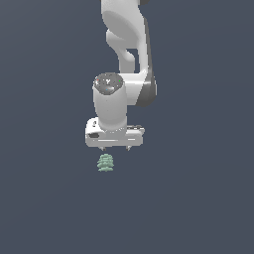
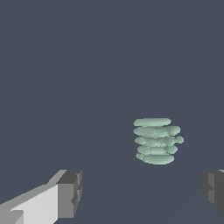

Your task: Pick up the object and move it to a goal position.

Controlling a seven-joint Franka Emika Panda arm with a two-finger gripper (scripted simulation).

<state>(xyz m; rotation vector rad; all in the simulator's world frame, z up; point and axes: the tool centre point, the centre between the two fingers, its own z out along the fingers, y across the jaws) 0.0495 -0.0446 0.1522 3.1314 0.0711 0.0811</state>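
Wrist view gave me the clearest read on where I stood: the object (image 2: 157, 141), a small pale mint-green lump of stacked ridged tiers, sat on the dark floor (image 2: 87, 65) ahead of the gripper (image 2: 142, 192), whose two fingertips (image 2: 70, 194) were spread wide apart with nothing between them. The object lay out beyond the gap and nearer one fingertip than the other, so I judged I was in the approach step, with no grasp begun.

From the exterior view, the object (image 1: 105, 162) rested on the floor (image 1: 198, 198) just beyond the gripper (image 1: 115, 148), towards the exterior view's left of its centre, and apart from both fingertips. No goal marker showed in either picture, so I could not say where the object was meant to end up.

My reading of the next move was that I needed to shift the gripper sideways until the object sat midway between the fingertips, then lower it around the tiers before closing. The ridged, uneven shape looked likely to slip if I caught only the top tier, so a low grip seemed wiser.

As for pose, the arm (image 1: 124, 44) reached down from the top of the exterior view, its wrist (image 1: 110, 99) turned so the hand pointed straight down at the floor.
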